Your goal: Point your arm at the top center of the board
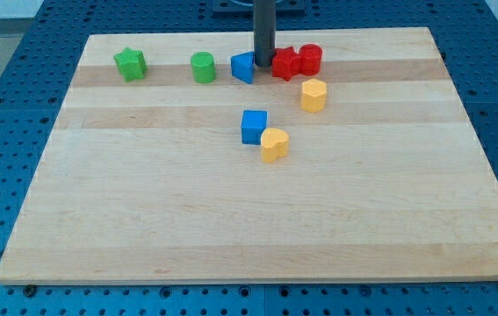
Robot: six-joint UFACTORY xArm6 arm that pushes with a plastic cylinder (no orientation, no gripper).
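My rod comes down from the view's top centre, and my tip rests on the wooden board near its top edge. It stands between a blue triangular block just to its left and a red star-like block just to its right. I cannot tell if it touches either. A red cylinder sits against the red star's right side.
A green star-like block and a green cylinder lie in the top row at the left. A yellow hexagonal block lies below the red ones. A blue cube and a yellow heart-like block touch near the middle.
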